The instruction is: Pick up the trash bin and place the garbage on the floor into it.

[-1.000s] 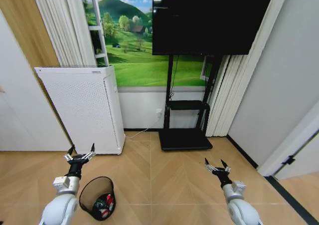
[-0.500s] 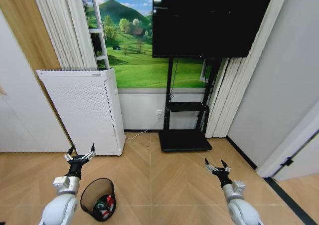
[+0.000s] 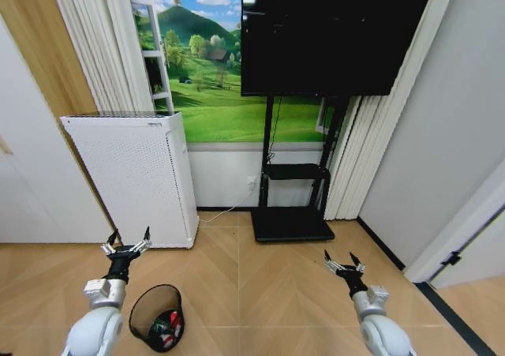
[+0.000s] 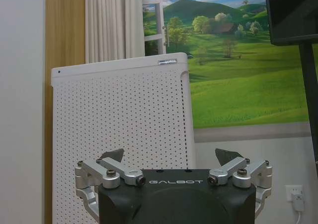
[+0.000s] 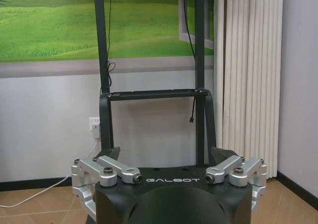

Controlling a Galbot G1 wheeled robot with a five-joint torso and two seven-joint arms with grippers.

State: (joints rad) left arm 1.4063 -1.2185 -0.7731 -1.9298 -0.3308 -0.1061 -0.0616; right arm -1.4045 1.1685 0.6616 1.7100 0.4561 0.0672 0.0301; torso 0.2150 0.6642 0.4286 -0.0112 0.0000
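The trash bin (image 3: 142, 312), a small round black wire-mesh basket, stands upright on the wooden floor at the lower left of the head view. Inside it lies the garbage (image 3: 166, 324), red and green pieces seen through its mouth. My left gripper (image 3: 129, 239) is open and holds nothing, raised just above and behind the bin's left side, apart from it. In the left wrist view, the left gripper (image 4: 171, 157) points at the white appliance. On the right, my right gripper (image 3: 340, 259) is open and holds nothing, well clear of the bin. In the right wrist view, the right gripper (image 5: 166, 154) faces the TV stand.
A tall white perforated appliance (image 3: 138, 174) stands against the wall behind the bin. A black TV stand (image 3: 292, 222) with a large screen (image 3: 331, 32) is at centre, and a cable (image 3: 225, 209) runs along the floor beside it. Open wooden floor lies between the arms.
The whole picture has shifted slightly downward, so the camera moved. The bin and the garbage have shifted with it; only both open grippers keep their places in the head view.
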